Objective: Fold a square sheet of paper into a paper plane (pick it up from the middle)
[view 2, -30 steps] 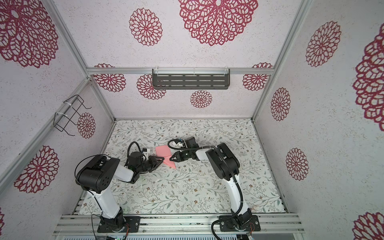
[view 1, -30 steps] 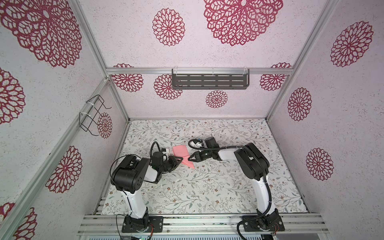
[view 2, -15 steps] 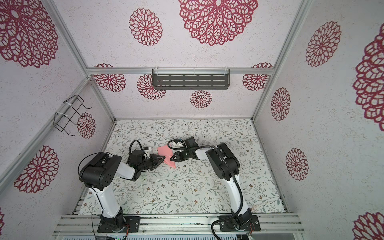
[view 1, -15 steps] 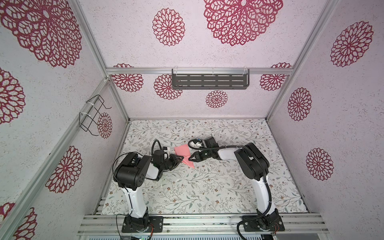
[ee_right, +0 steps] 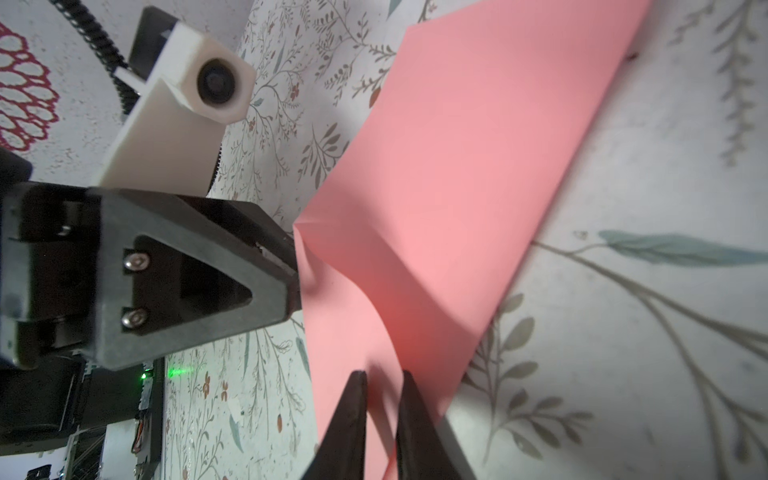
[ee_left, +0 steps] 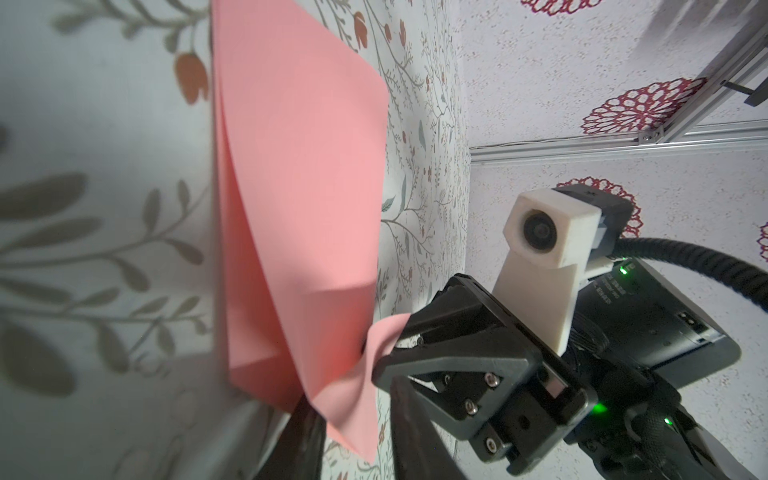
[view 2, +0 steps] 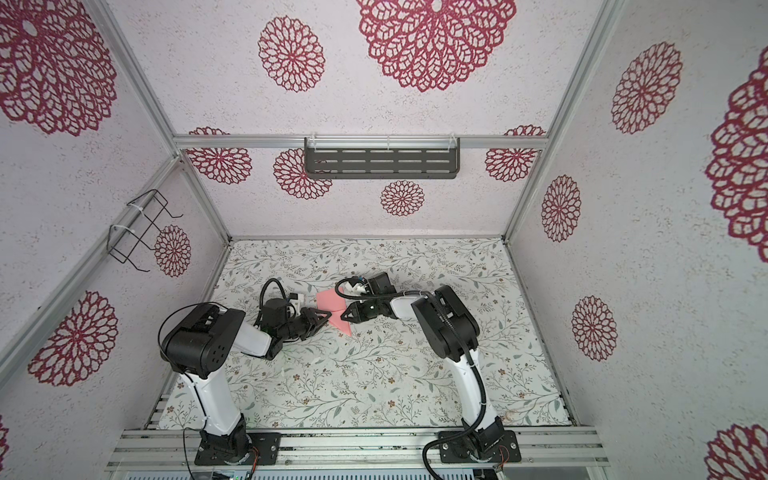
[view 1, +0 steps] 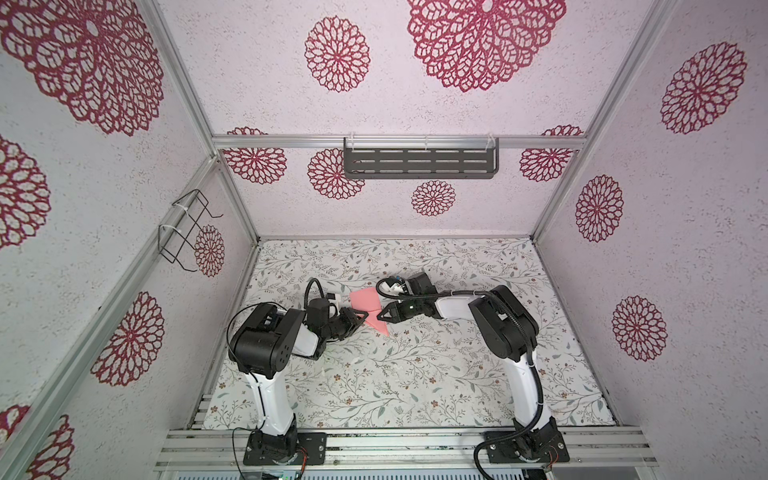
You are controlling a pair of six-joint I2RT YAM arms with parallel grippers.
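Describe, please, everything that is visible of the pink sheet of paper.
The square sheet of paper is thin, plain salmon-pink and already folded into layers, with a straight crease and a pointed corner. It rests on the flowered table, one part lifted and buckled. The right gripper is part open, its fingers astride a folded edge. The left gripper has its fingers around the opposite edge; whether they pinch it is unclear.
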